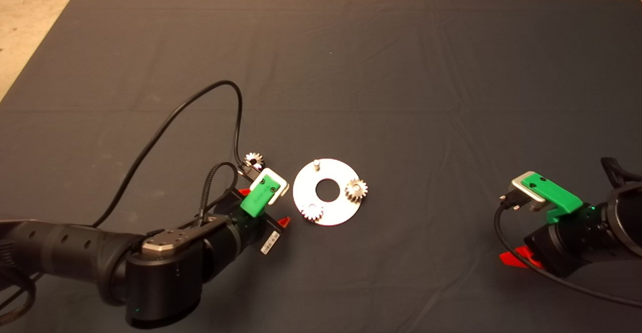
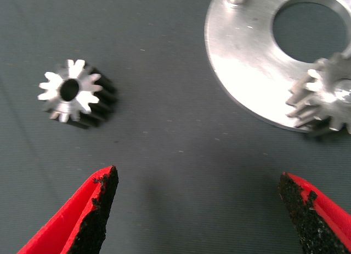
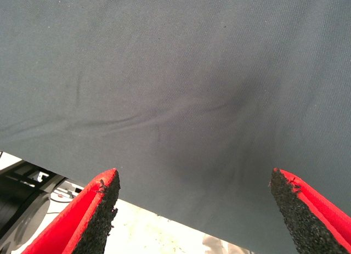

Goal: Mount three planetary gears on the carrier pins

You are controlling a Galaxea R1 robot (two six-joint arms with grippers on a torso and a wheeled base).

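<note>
The carrier disc (image 1: 341,173) lies mid-mat with a central hole. Two planetary gears sit on its pins, one on the right (image 1: 356,190) and one at the front left (image 1: 312,212). The back pin (image 1: 316,163) is bare. The third gear (image 1: 254,160) lies loose on the mat left of the disc. My left gripper (image 1: 264,206) is open and empty, just left of the disc and in front of the loose gear. The left wrist view shows the loose gear (image 2: 74,93), the disc (image 2: 247,62), a seated gear (image 2: 323,97) and the open left gripper (image 2: 200,215). My right gripper (image 1: 521,258) waits at the lower right.
A black cable (image 1: 165,122) loops over the mat behind the left arm. The right wrist view shows the open right gripper (image 3: 197,210) over bare mat (image 3: 175,73), with the mat's edge and the floor (image 3: 148,232) beyond it.
</note>
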